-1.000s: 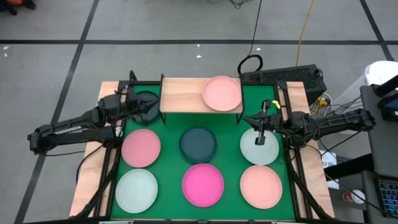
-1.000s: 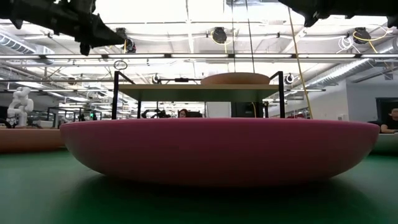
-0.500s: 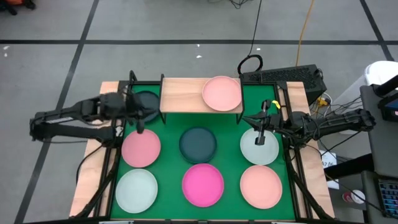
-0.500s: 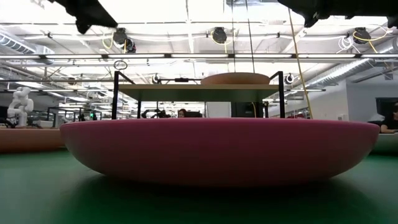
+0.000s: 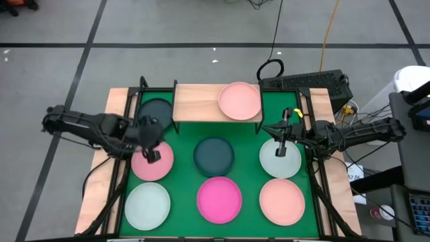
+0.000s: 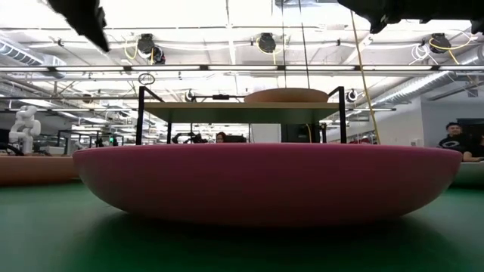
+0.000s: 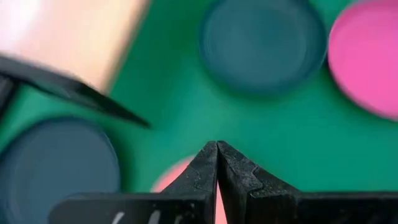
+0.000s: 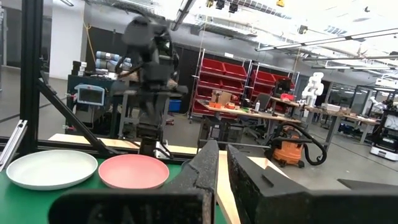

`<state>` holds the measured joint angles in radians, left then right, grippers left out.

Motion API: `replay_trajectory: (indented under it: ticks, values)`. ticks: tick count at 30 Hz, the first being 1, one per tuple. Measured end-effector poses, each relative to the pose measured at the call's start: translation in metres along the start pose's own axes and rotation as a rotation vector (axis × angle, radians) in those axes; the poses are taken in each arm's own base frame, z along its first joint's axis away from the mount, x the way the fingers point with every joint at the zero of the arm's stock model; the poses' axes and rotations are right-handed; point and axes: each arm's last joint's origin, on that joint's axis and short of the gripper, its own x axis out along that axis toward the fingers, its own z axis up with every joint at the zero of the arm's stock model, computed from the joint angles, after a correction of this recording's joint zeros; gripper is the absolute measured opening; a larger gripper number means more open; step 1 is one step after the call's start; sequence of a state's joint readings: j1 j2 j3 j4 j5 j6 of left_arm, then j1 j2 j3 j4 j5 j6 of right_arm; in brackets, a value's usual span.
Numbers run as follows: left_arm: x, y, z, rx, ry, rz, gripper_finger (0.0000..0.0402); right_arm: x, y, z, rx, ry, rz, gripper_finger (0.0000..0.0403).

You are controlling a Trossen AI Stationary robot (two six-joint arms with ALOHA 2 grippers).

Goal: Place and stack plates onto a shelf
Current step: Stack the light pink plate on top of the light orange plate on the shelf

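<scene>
Several plates lie on the green mat (image 5: pixel 255 128): a pink one (image 5: pixel 160 167), a dark teal one (image 5: pixel 213 154), a magenta one (image 5: pixel 219 199), a mint-white one (image 5: pixel 147 205), a salmon one (image 5: pixel 281 201) and a pale mint one (image 5: pixel 280 161). Another dark teal plate (image 5: pixel 156 109) lies left of the shelf (image 5: pixel 198 102). A pale pink plate (image 5: pixel 240 99) rests flat on the shelf's right half. My left gripper (image 5: pixel 153 156) hovers shut above the pink plate, pointing steeply down (image 7: pixel 217 155). My right gripper (image 5: pixel 282 149) waits shut above the pale mint plate (image 8: pixel 222 158).
A black frame (image 5: pixel 127 154) borders the mat on both sides. A keyboard (image 5: pixel 306 82) and cables lie at the far right. In the low view the magenta plate (image 6: pixel 265 181) fills the foreground before the shelf (image 6: pixel 242 112). The shelf's left half is bare.
My left gripper has swung from above the dark teal plate beside the shelf toward the table's near edge, ending above the pink plate. It has tipped from nearly level to pointing steeply down and has stayed shut. No plate has moved.
</scene>
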<state>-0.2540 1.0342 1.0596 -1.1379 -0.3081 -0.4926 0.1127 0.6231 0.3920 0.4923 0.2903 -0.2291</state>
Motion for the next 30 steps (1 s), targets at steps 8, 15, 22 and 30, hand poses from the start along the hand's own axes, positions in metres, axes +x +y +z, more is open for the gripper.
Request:
replay_trajectory:
  ticks: [8,15,22,30]
  values:
    - [0.038,-0.045,-0.022,-0.114,0.217,0.037,0.0014,0.0,0.0,0.0,-0.001,0.003,0.0,0.0022]
    - [0.071,-0.069,-0.033,-0.139,0.292,0.116,0.0014,0.0,0.0,0.0,0.007,0.003,0.0,0.0022]
    - [0.103,-0.092,-0.037,-0.122,0.332,0.06,0.0014,0.0,0.0,0.0,0.007,0.002,0.0,0.0022]
    - [0.114,-0.106,-0.039,-0.133,0.346,-0.01,0.0014,0.0,0.0,0.0,0.008,0.003,0.0,0.0022]
